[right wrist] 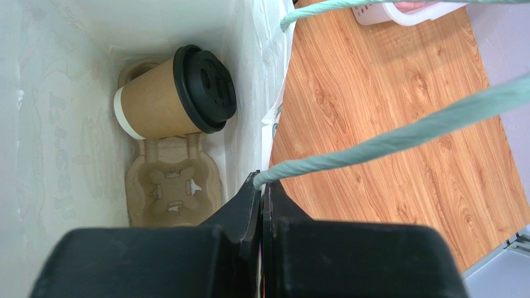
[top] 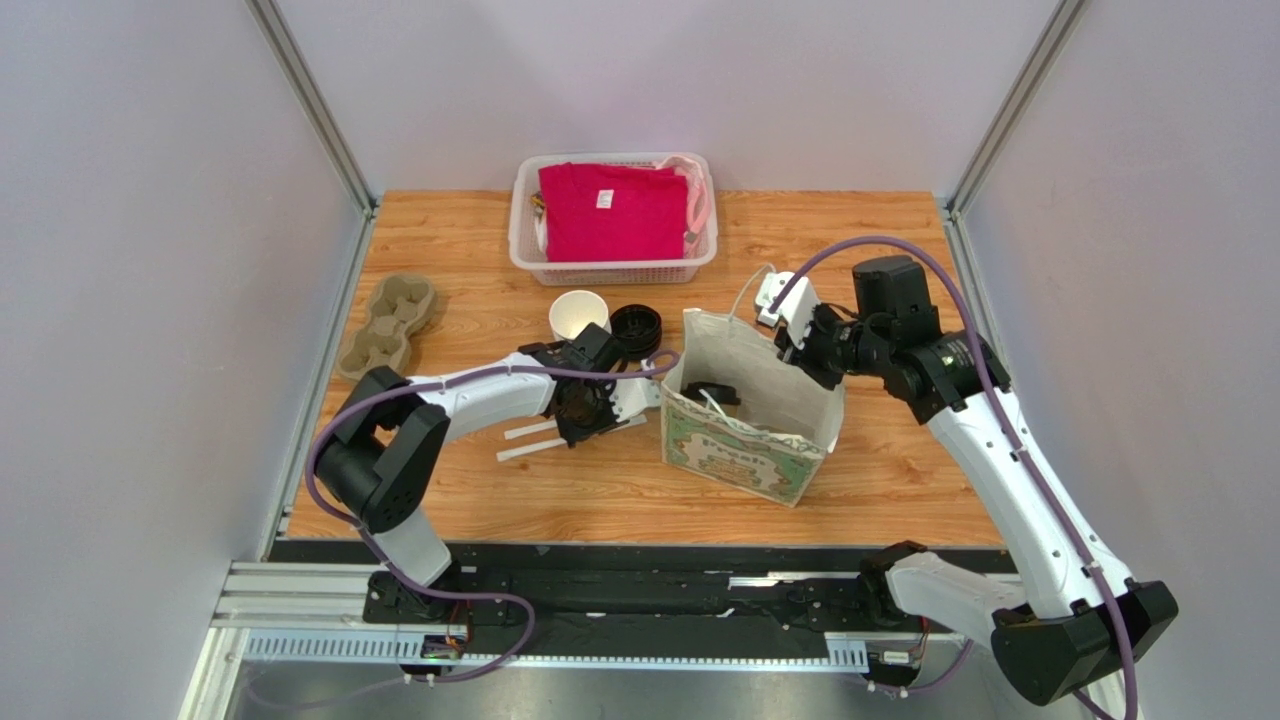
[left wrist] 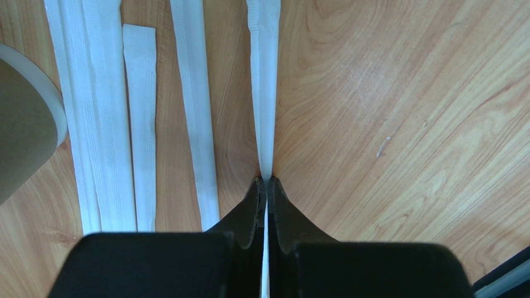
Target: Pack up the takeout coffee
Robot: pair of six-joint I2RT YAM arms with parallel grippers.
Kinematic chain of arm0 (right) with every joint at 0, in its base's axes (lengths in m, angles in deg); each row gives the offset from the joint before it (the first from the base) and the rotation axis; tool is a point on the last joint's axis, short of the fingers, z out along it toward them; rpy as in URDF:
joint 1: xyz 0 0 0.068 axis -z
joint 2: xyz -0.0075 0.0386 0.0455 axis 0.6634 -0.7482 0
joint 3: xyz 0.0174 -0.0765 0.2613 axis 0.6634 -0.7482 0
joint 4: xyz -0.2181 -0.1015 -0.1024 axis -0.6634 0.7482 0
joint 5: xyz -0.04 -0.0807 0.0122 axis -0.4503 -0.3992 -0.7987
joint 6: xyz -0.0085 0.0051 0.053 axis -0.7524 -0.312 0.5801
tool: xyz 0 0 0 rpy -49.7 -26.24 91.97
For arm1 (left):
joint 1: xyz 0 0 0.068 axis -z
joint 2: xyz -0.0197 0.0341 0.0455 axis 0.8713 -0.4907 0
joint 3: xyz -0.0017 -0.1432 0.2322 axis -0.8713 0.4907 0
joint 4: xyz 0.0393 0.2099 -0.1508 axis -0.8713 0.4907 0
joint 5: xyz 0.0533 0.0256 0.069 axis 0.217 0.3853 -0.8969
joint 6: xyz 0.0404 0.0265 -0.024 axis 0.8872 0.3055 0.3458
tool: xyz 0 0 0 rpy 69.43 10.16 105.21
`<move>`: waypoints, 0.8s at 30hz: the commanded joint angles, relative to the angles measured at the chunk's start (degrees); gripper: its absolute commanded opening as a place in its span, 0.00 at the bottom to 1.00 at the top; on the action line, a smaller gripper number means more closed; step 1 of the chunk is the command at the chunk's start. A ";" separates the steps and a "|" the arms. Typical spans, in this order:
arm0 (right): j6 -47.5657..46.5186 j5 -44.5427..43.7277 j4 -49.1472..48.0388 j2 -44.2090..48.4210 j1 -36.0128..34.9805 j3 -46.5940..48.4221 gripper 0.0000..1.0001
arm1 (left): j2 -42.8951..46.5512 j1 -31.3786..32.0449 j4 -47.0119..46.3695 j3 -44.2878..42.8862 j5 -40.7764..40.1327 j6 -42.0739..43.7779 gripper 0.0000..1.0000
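The takeout coffee (right wrist: 168,93), a tan paper cup with a black lid, lies tilted inside the paper bag (top: 751,428), resting on a pulp cup carrier (right wrist: 171,186) at the bag's bottom. My right gripper (right wrist: 262,179) is shut on the bag's rim, where the green cord handle (right wrist: 373,146) meets it, at the bag's far right side (top: 792,353). My left gripper (left wrist: 266,180) is shut on a white paper-wrapped straw (left wrist: 264,93) low over the table, just left of the bag (top: 601,405).
More wrapped straws (left wrist: 112,124) lie side by side on the wood behind the held one. An open paper cup (top: 579,314) and black lids (top: 637,323) stand behind my left gripper. Spare pulp carriers (top: 388,323) sit far left. A white basket (top: 526,248) with red cloth is at the back.
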 commanded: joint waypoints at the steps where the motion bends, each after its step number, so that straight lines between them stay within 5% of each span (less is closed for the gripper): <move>1: -1.12 -0.24 0.13 1.44 0.23 2.38 0.00 | 2.90 -0.40 3.28 1.30 -0.07 -1.67 0.00; 8: -1.21 0.55 -0.66 1.53 0.23 2.73 0.00 | 17.04 -5.31 16.30 -5.46 5.81 -4.05 0.00; 14: 0.11 2.66 -2.68 0.48 0.14 2.82 0.00 | 26.37 -11.46 23.60 -21.88 18.10 -5.98 0.00; 19: 1.69 3.80 -5.31 -1.98 0.14 3.70 0.00 | 25.50 -11.38 13.51 -38.59 32.06 -16.59 0.00; 24: 3.54 3.80 -6.19 -6.11 0.23 6.33 0.00 | 18.73 -6.91 2.30 -48.09 35.61 -22.84 0.00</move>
